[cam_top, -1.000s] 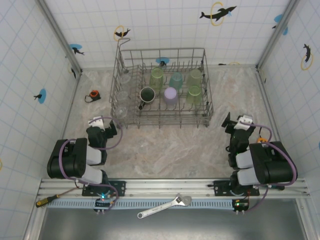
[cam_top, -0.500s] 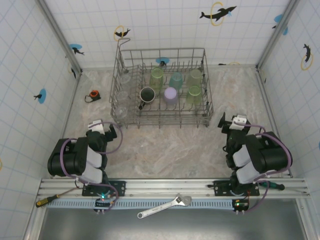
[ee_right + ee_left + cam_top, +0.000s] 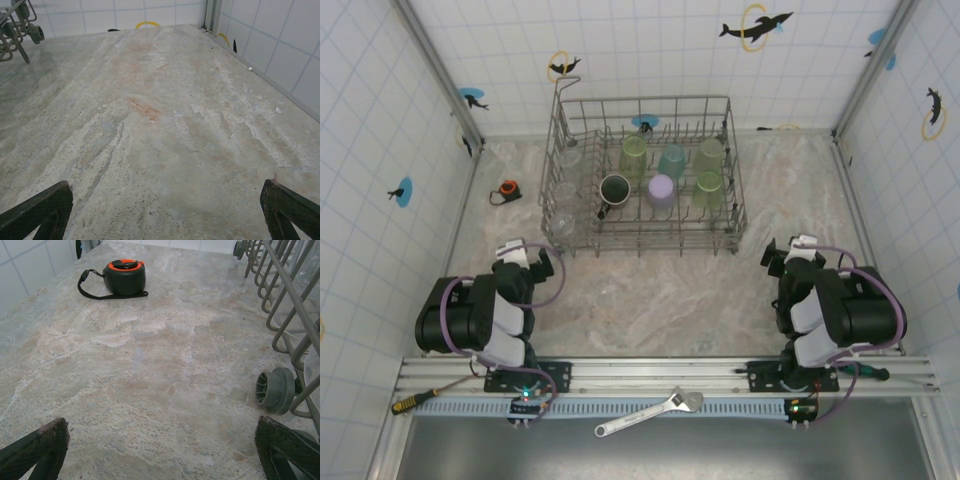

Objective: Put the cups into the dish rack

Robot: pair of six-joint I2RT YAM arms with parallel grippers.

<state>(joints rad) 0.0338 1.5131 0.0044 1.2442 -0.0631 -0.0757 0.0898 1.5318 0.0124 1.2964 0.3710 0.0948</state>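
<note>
**At the back of the table: cups in the rack, both my grippers spread wide and empty**

Toward the far wall, the rack (image 3: 650, 240) sits on the table (image 3: 650, 300), and every cup I can see stands inside it. I count three green cups (image 3: 634, 152): two in the back row and one at the front right. One teal cup (image 3: 671, 160) stands between the two back greens. One purple cup (image 3: 662, 190) and one black cup (image 3: 614, 188) stand side by side in the front row. Down the left column are what look like three clear cups (image 3: 565, 190), but they are faint against the wire and I cannot be sure of that count.

My two arms are folded low at the near edge, one on each side. My left gripper (image 3: 527, 256) sits near the rack's near left corner, its jaws spread wide with nothing between them. Its wrist view shows bare table between the fingertips (image 3: 42, 440), with the rack's wire and a small grey wheel (image 3: 275, 390) just to the right. My right gripper (image 3: 788, 250) sits near the rack's near right corner, released just as wide and also empty.

Farther out, one tape measure (image 3: 507, 188) lies left of the rack, apart from it. One wrench (image 3: 650, 412) and two screwdrivers (image 3: 415, 400) lie by the rail at my bases.
</note>
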